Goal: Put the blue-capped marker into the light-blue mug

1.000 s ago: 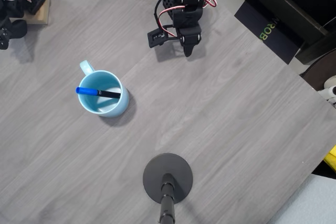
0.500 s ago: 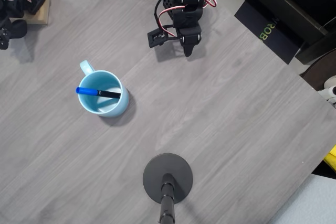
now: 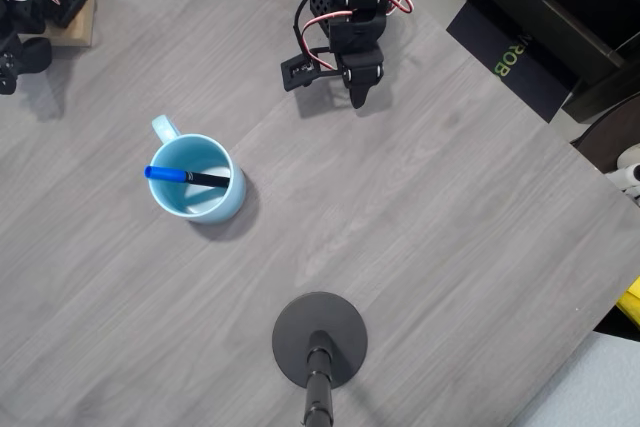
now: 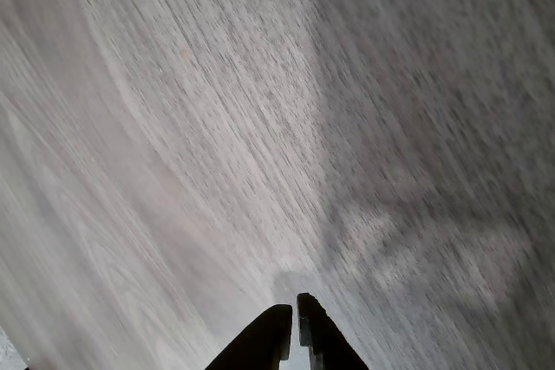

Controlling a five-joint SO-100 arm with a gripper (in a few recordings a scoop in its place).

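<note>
The light-blue mug (image 3: 197,179) stands upright on the left half of the grey table, handle toward the upper left. The blue-capped marker (image 3: 186,176) lies across its inside, blue cap at the left rim, black barrel reaching the right rim. My gripper (image 3: 358,99) is folded back at the table's far edge, well to the upper right of the mug, pointing down at bare table. In the wrist view the two dark fingertips (image 4: 279,331) meet with nothing between them, so the gripper (image 4: 293,327) is shut and empty.
A black round stand base (image 3: 320,339) with its pole sits near the table's front edge. A dark box (image 3: 510,57) lies off the table's upper right edge. A wooden block (image 3: 75,12) with other hardware occupies the upper left corner.
</note>
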